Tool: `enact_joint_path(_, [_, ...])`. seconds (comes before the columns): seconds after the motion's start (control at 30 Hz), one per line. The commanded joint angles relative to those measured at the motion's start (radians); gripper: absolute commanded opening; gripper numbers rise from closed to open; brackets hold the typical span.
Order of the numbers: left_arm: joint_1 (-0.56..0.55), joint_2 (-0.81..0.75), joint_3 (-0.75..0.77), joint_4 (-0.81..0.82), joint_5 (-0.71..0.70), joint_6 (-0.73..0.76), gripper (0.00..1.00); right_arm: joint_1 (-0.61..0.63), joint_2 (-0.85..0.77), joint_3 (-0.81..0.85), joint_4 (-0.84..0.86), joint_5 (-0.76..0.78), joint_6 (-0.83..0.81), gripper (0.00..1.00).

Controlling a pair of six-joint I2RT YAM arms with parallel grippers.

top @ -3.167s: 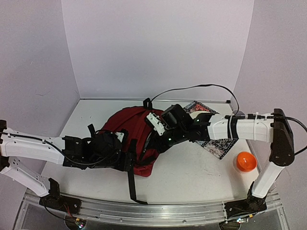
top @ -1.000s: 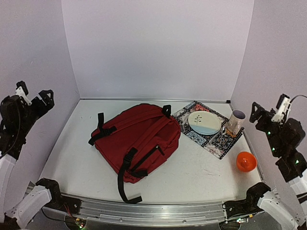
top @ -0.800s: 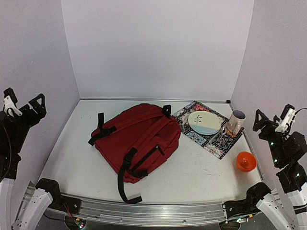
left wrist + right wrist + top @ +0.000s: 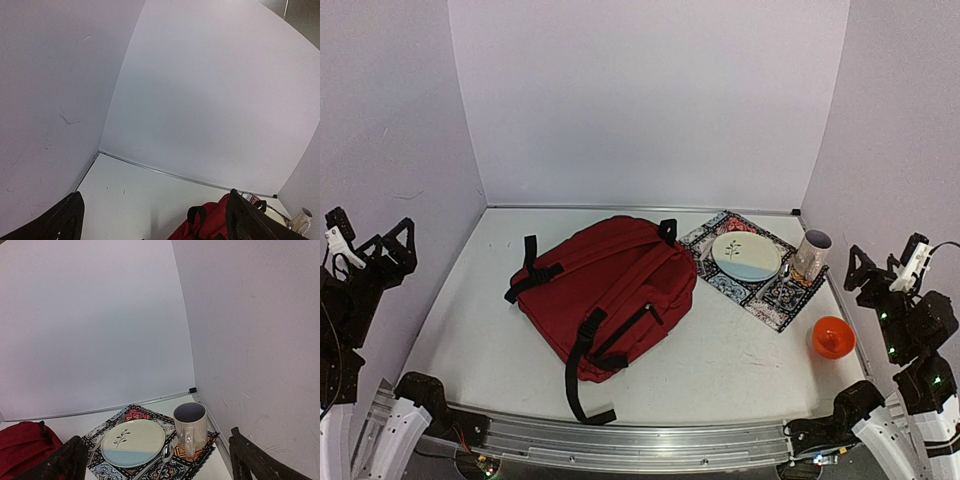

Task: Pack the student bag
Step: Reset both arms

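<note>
The student bag (image 4: 610, 285), a dark red backpack with black straps, lies flat in the middle of the table, straps up and zippers shut. Its top edge with a black loop also shows in the left wrist view (image 4: 212, 225), and a corner shows in the right wrist view (image 4: 22, 445). My left gripper (image 4: 385, 245) is open and empty, raised at the far left, well away from the bag; its black fingers (image 4: 65, 220) frame bare table and part of the bag. My right gripper (image 4: 875, 270) is open and empty, raised at the far right, facing the place setting.
A patterned mat (image 4: 770, 292) lies right of the bag. On it are a cream and blue plate (image 4: 746, 255), a beige mug (image 4: 810, 256) and a spoon (image 4: 167, 454). An orange bowl (image 4: 831, 337) sits near the right wall. White walls enclose three sides.
</note>
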Motion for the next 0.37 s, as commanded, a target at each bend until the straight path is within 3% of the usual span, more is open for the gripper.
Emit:
enact_joint_path(0.0, [-0.009,-0.008,-0.006,-0.002,0.014,0.011,1.0,0.002,0.02,0.007,0.055,-0.004,-0.024,0.98])
enact_joint_path(0.33, [-0.012,-0.012,-0.008,0.0,0.017,0.011,0.99,0.002,0.028,0.008,0.063,0.009,-0.033,0.98])
